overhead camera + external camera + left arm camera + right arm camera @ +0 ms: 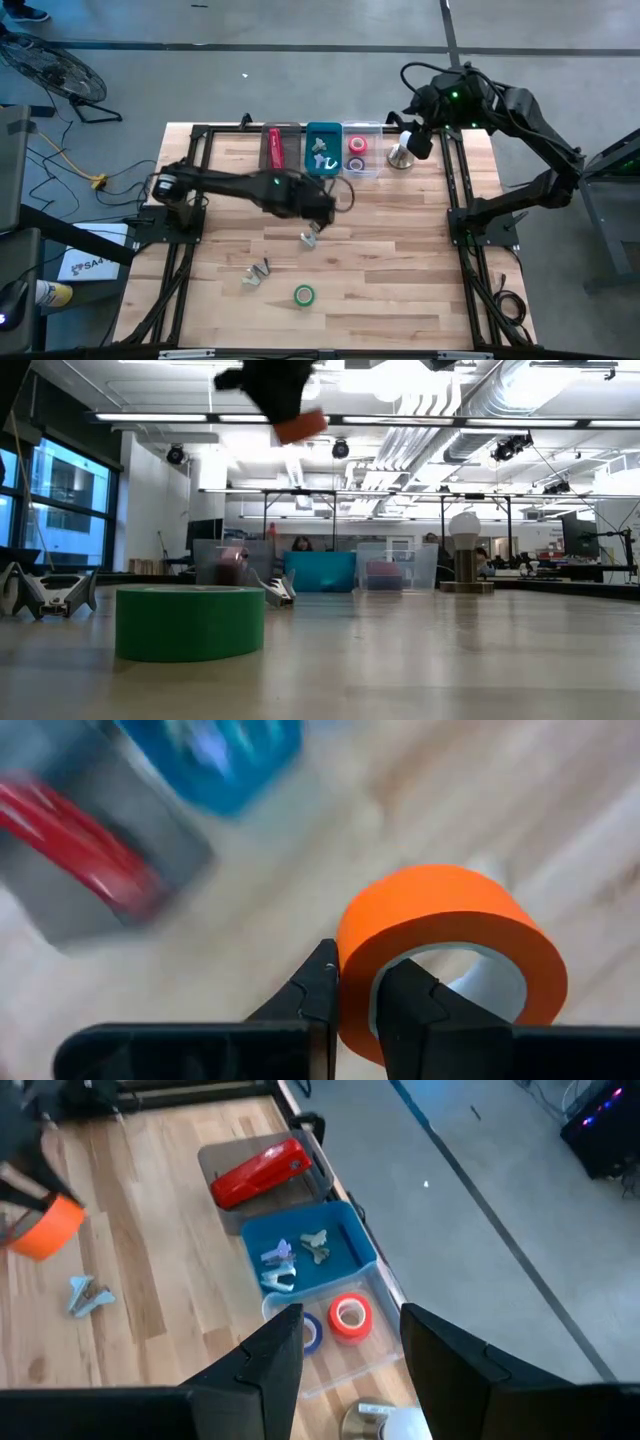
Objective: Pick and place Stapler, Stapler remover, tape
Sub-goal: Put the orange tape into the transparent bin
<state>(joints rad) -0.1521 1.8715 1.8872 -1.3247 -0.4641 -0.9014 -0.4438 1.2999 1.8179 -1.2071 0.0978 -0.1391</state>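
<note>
My left gripper (322,208) hangs above the table's middle, shut on an orange tape roll (450,940), which also shows in the right wrist view (45,1228). The red stapler (274,148) lies in a grey tray at the far edge. Beside it stands a blue tray (322,150) with stapler removers, then a clear tray (358,150) holding a red roll (350,1317) and a purple one (312,1332). A green tape roll (304,295) lies flat near the front. Two stapler removers (308,238) (258,272) lie on the wood. My right gripper (415,140) waits open at the far right. My left gripper pinches the orange roll's wall (358,955). One finger (410,1000) is inside the pale core and the other finger (318,985) is on the orange outer face. The fingers slant downward. In the low view the roll (300,426) hangs lifted clear, high above the table.
A silvery stand with a round top (402,157) sits at the far right below my right gripper. Black frame rails (460,200) run along both table sides. A stapler remover lies on the wood between the green roll and the trays.
</note>
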